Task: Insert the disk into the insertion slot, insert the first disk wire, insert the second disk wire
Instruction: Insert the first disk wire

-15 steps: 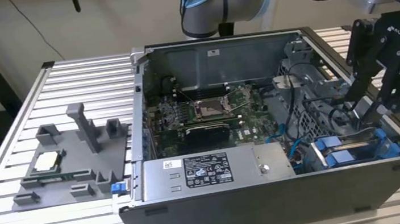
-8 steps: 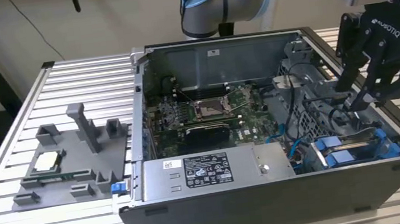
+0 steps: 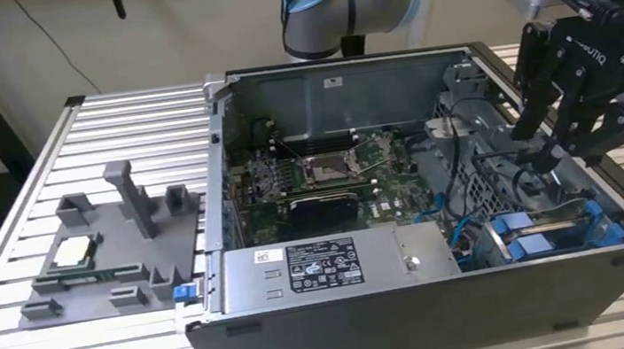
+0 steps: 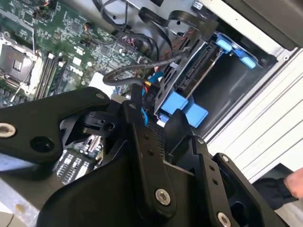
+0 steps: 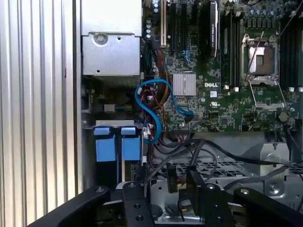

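**At the wire step, with the disk in its bay**

Found the gripper (image 3: 549,154) low inside the open computer case (image 3: 426,321), toward the exterior view's right, just above the drive cage. Read its fingers (image 5: 196,187) as part open around the plug of a black disk wire (image 5: 172,182). Looked like no grip yet in both wrist views.

Noted the disk (image 3: 535,245) in its blue carrier lying inside the insertion slot (image 4: 222,94), blue tabs facing out, near the power supply (image 3: 323,267) and well apart from the motherboard (image 3: 312,174).

Judged the first step done and a wire step in hand. Could not tell which of the two wires. Saw no sign of the plug mated to anything, only loose between the open fingers.

Reckoned the next move called for closing the fingers on the plug, then squaring it to the port on the disk's back edge. Called also for threading past the loose cables (image 5: 154,111) crowding that corner, then pressing straight in without dragging the slack.
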